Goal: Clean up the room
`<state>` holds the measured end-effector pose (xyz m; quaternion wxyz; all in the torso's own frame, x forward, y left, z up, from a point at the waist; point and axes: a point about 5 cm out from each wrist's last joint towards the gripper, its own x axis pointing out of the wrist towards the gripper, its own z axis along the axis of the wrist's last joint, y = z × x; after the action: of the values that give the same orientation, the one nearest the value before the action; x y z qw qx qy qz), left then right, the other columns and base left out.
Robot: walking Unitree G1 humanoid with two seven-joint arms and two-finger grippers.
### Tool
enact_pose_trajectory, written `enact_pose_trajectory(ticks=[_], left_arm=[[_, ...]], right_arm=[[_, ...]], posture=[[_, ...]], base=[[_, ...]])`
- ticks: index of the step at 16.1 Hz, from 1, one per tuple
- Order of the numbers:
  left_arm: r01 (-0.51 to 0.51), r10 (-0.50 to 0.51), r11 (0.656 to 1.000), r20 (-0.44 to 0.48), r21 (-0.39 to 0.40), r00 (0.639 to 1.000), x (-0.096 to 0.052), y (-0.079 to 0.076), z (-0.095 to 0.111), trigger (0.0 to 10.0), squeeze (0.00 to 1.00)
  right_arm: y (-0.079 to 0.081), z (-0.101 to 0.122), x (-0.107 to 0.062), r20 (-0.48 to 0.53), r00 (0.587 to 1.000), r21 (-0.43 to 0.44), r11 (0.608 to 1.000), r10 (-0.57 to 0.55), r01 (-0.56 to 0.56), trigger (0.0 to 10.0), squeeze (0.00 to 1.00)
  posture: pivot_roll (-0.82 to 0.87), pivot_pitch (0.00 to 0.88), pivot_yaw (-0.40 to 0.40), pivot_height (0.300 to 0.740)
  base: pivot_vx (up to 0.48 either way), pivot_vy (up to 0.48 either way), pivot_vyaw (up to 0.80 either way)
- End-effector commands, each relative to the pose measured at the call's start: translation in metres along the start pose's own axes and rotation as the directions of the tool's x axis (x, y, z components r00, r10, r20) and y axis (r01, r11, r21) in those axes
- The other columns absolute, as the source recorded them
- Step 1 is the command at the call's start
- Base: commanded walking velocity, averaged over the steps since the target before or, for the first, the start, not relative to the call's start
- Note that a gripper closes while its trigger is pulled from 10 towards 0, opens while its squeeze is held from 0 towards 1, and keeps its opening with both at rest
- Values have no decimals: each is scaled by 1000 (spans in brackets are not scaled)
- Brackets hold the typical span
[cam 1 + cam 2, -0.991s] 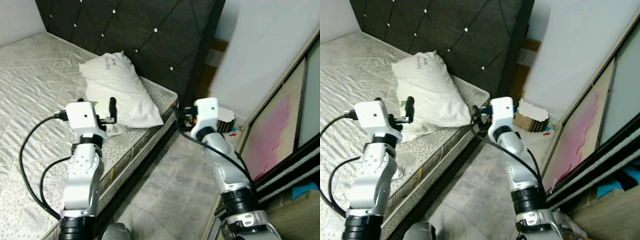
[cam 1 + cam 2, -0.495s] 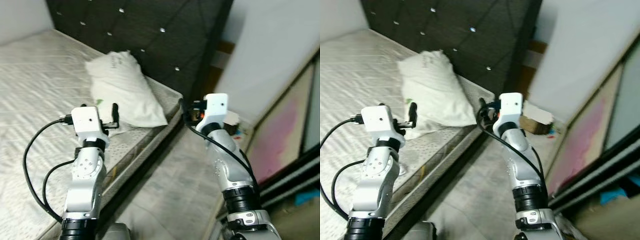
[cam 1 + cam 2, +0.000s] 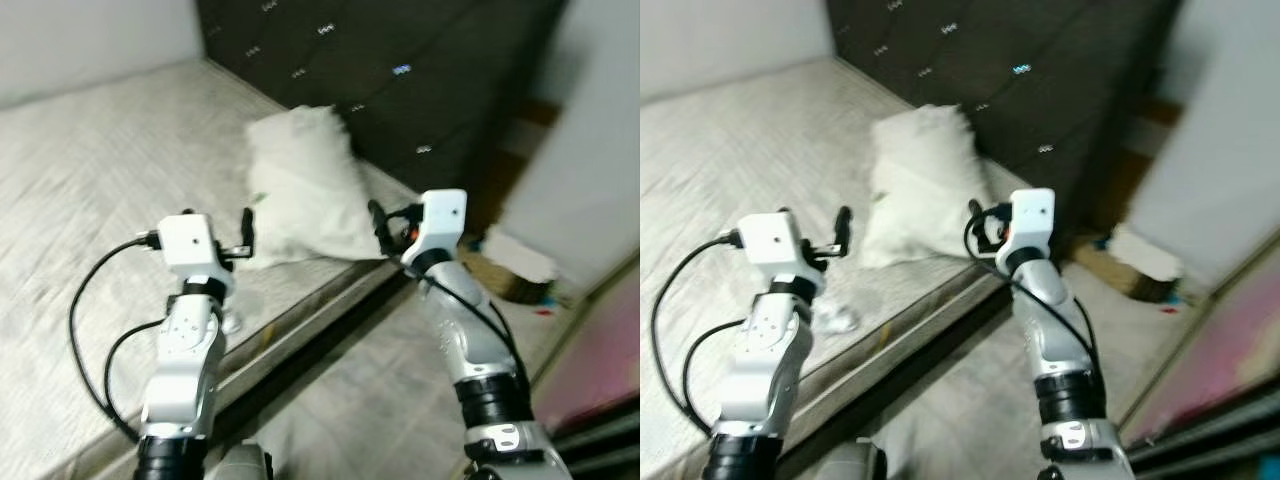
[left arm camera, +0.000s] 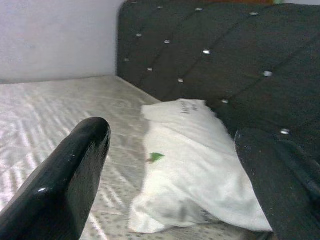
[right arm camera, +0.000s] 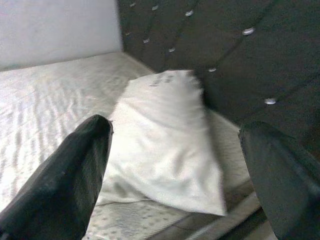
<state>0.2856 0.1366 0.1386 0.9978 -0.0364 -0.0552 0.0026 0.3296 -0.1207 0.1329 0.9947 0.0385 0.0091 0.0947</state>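
Plainly, white rumpled pillow (image 4: 192,165) lies on quilted mattress (image 4: 60,110).

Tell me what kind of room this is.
Most likely a bedroom: a bare quilted mattress lies against a dark tufted headboard, with a white pillow near it, and a tiled floor runs beside the bed.

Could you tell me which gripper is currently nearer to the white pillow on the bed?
Right, though only narrowly. The right gripper hovers open at the mattress edge beside the white pillow's lower corner; the left gripper is open over the mattress, just short of its near edge.
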Motion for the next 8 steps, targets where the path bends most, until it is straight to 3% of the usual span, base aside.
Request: enact_pose_trajectory(ticks=[1,5,8], left_arm=[[-2,2,1000,15,8,1000,0,1,2,10000,0],[23,-22,1000,17,-17,1000,1,-3,1,10000,0],[35,-34,999,20,-39,999,0,-3,1,10000,0]], right_arm=[[4,0,1,2,1000,9,1000,7,-7,10000,0],[6,-1,1,7,1000,25,1000,15,-15,10000,0],[5,-1,1,11,1000,43,999,12,-12,10000,0]], posture=[[129,0,-66,740],[129,0,-71,740],[127,0,-73,740]], base=[[0,0,800],[0,0,797],[0,0,0]])
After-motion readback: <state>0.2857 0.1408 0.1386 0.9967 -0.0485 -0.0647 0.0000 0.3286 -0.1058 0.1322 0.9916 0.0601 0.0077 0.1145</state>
